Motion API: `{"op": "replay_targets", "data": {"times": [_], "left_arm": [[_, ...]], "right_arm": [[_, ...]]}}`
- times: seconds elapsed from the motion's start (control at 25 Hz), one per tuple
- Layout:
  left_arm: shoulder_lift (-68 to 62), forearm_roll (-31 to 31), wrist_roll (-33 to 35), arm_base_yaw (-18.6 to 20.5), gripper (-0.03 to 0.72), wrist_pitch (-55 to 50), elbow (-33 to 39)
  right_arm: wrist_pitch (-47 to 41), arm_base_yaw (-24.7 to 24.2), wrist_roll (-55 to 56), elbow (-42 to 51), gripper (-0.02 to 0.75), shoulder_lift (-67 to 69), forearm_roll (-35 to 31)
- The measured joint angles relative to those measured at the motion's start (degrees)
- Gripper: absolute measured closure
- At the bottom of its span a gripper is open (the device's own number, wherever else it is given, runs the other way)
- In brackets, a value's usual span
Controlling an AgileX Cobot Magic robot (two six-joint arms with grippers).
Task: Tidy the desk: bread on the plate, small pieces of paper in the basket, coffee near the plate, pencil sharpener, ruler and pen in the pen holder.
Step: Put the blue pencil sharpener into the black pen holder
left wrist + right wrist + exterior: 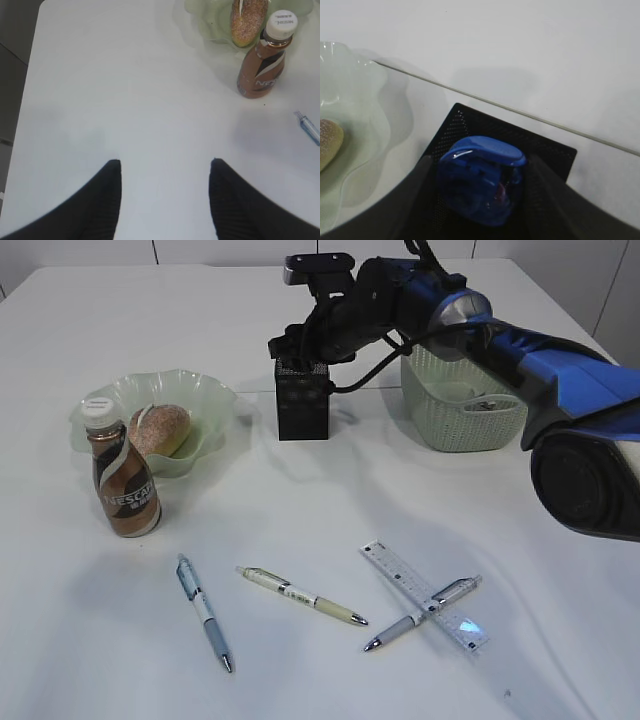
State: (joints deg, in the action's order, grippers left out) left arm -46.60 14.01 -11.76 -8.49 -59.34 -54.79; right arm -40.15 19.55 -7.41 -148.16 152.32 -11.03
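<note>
The right end effector [480,200] holds the blue pencil sharpener [481,180] over the black pen holder [301,400] near the worktop's far edge. Bread [160,429] is plated, coffee [124,480] alongside; three pens and the ruler [424,595] remain. The left end effector [165,167] gapes empty.

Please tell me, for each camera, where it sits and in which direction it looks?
Exterior: raised in front, slanting down at table; right arm shows.
Left wrist: above bare table, looking down; left end effector open, empty.
Right wrist: above pen holder; right end effector around blue sharpener.
Shared: bread, plate in all three.
</note>
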Motion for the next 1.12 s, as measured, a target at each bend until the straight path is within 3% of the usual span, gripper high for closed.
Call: {"op": "replay_targets", "data": {"times": [0.28, 0.56, 1.12], "left_arm": [[0.0, 0.0, 0.0, 0.0, 0.294, 0.1, 0.0], [0.0, 0.0, 0.0, 0.0, 0.294, 0.1, 0.0], [0.0, 0.0, 0.0, 0.0, 0.294, 0.1, 0.0]], "right_arm": [[0.0, 0.0, -0.7, 0.0, 0.328, 0.0, 0.0], [0.0, 0.0, -0.8, 0.0, 0.257, 0.0, 0.0], [-4.2, 0.0, -0.8, -0.1, 0.247, -2.8, -0.1]]}}
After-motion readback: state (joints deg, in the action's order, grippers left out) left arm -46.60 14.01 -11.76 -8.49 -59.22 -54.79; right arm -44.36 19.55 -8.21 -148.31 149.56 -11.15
